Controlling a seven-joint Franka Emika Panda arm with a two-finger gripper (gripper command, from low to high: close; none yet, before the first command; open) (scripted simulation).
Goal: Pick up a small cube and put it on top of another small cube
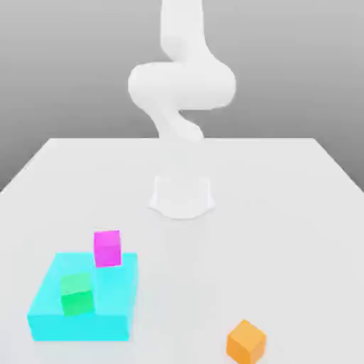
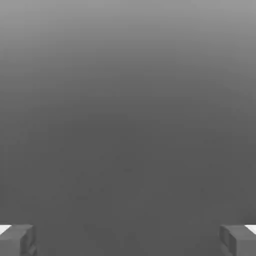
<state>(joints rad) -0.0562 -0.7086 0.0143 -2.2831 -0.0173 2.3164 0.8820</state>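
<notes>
A magenta cube (image 1: 107,248) stands on the far edge of a flat cyan block (image 1: 110,316) at the exterior view's left front. On that same cyan block sits a green cube (image 1: 77,293), nearer the front. An orange cube (image 1: 246,341) rests on the white table toward the exterior view's right front. In the hand view my gripper (image 2: 128,241) is open, its two grey fingertips (image 2: 17,240) far apart with nothing between them, facing plain grey background.
The white arm (image 1: 181,85) rises from its round base (image 1: 182,195) at the middle of the white table (image 1: 284,234). The table's far edge runs behind the base.
</notes>
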